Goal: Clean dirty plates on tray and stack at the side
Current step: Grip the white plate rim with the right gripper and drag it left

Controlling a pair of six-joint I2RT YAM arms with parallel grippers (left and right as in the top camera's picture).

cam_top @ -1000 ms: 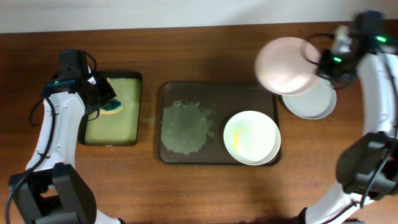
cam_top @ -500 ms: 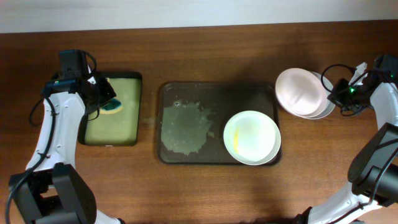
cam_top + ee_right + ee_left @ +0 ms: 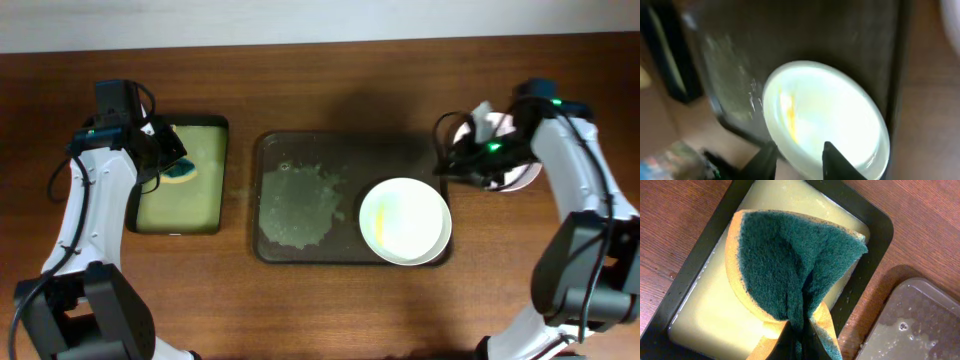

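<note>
One white plate (image 3: 405, 220) with a yellow smear lies in the right half of the dark brown tray (image 3: 300, 148); it also shows in the right wrist view (image 3: 830, 115). The other plates are stacked (image 3: 522, 172) on the table right of the tray, partly hidden by my right arm. My right gripper (image 3: 450, 163) is open and empty, its blurred fingers (image 3: 836, 159) hovering just beyond the tray plate's far right rim. My left gripper (image 3: 172, 160) is shut on a green and yellow sponge (image 3: 790, 265), holding it over the small black tray (image 3: 875, 225).
A wet, soapy patch (image 3: 295, 205) covers the left half of the brown tray. The small black tray (image 3: 180, 225) with yellow-green liquid stands left of it. Bare wooden table lies in front of and behind the trays.
My right gripper set the plate it carried on the stack at the right, let it go, and swung left toward the tray. The left arm has not moved.
</note>
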